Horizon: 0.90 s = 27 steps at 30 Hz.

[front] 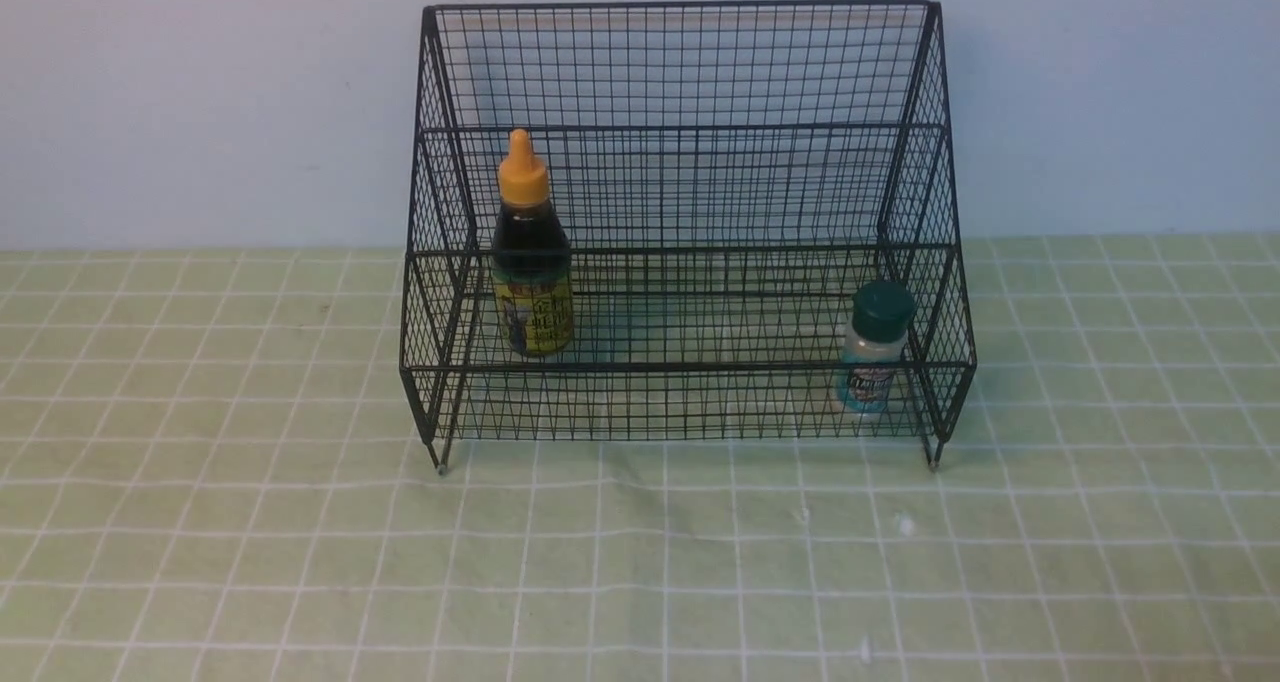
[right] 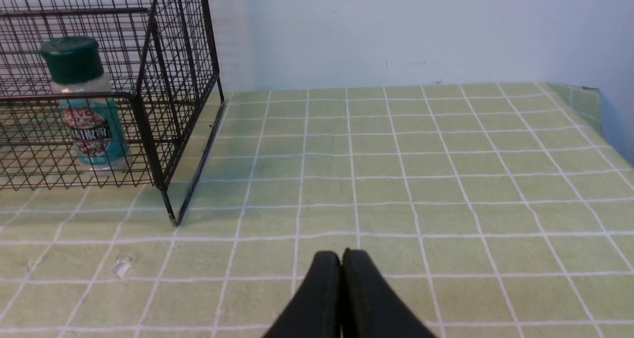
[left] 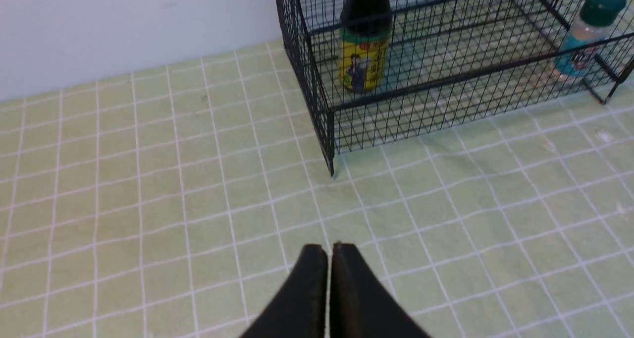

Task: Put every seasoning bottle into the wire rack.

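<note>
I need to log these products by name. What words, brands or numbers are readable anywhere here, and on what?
Dark-liquid bottle, yellow-green label: large dark characters and a figure, too blurred to read.
Small shaker, teal label: a red line over a dark band of white characters, too blurred to read.
Wire rack, tablecloth, wall: no text.
So nothing can be quoted with confidence.

The dark sauce bottle carries a yellow label with a small figure and Chinese characters too blurred to read. The small shaker has a teal label with red and dark lettering, likewise unreadable. No other writing shows.
</note>
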Each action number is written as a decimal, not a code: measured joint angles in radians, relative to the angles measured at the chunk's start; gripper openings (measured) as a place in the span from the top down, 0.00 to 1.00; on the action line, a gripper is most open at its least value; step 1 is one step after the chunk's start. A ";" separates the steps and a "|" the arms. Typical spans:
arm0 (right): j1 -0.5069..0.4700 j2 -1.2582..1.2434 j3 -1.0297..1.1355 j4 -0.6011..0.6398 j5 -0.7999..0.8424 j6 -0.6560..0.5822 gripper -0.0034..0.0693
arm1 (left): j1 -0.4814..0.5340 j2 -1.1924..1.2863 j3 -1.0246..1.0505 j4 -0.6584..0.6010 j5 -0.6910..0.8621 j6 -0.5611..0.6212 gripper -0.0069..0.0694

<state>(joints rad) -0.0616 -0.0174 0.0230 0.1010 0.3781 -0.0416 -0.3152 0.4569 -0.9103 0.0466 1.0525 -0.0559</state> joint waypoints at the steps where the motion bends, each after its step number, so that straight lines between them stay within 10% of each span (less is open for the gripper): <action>1: 0.000 0.000 0.000 0.000 0.000 0.000 0.97 | 0.000 -0.024 0.000 0.000 -0.001 0.000 0.92; 13: 0.000 0.000 0.000 0.000 0.000 0.000 0.97 | 0.024 -0.218 0.183 0.012 -0.273 0.117 0.92; 27: 0.000 0.000 0.000 0.000 0.000 0.000 0.97 | 0.246 -0.468 0.927 -0.061 -0.670 0.162 0.92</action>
<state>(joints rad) -0.0616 -0.0174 0.0230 0.1010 0.3784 -0.0416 -0.0695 -0.0113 0.0168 -0.0139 0.3825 0.1059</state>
